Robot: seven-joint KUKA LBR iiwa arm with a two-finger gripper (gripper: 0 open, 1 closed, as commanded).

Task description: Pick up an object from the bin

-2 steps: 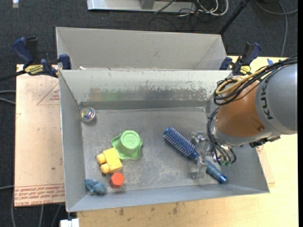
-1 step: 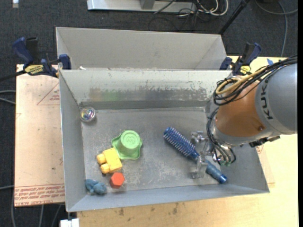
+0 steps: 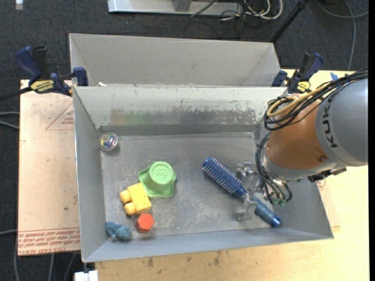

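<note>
1. The blue hairbrush [image 3: 225, 179] lies slantwise on the bin [image 3: 176, 134] floor. Its bristled head points away from the jaws toward the view's upper left, and its handle passes beneath them, ending just past them at the lower right.
2. The jaws stand open with one finger on either side of the brush's handle. They straddle it and have not closed on it, and the brush rests on the floor.
3. The arm's orange cover [image 3: 293, 151] and its cables sit directly behind the jaws, on the right.
4. Well to the left of the jaws stands a green cup [image 3: 158, 179].
5. A yellow block [image 3: 136, 199] is just beside the cup, and an orange piece [image 3: 145, 222] lies below it.
6. Farther from the jaws, a small blue-grey thing [image 3: 118, 232] lies in the lower-left corner.
7. A shiny ball [image 3: 108, 141] lies in the far upper-left corner.
</note>
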